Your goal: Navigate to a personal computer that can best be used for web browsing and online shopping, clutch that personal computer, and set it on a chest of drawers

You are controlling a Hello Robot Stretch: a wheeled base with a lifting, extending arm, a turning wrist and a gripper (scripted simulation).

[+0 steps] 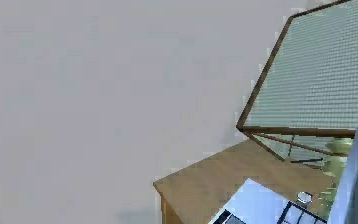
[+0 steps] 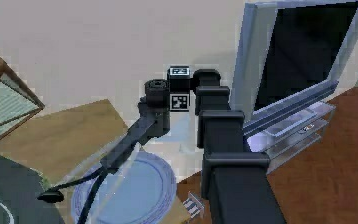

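A pale flat slab with a dark strip at its near end, shaped like a laptop (image 1: pixel 255 206), lies on a wooden tabletop (image 1: pixel 202 180) at the forward view's bottom. In the arm side view the dark arm (image 2: pixel 232 165) rises from the bottom edge to white marked squares (image 2: pixel 177 100). Left of them the gripper's body slants down and left, and the gripper (image 2: pixel 59 190) ends low over the table beside a dark round thing (image 2: pixel 7 198). I cannot tell whether it holds anything.
A table lamp with a wood-framed green mesh shade (image 1: pixel 317 70) stands at the table's back, and shows again as the mesh shade (image 2: pixel 5 100). A large flat screen (image 2: pixel 292 60) stands on the arm side view's right. A pale blue round dish (image 2: pixel 127 190) and a small white object (image 1: pixel 305 197) lie on the table.
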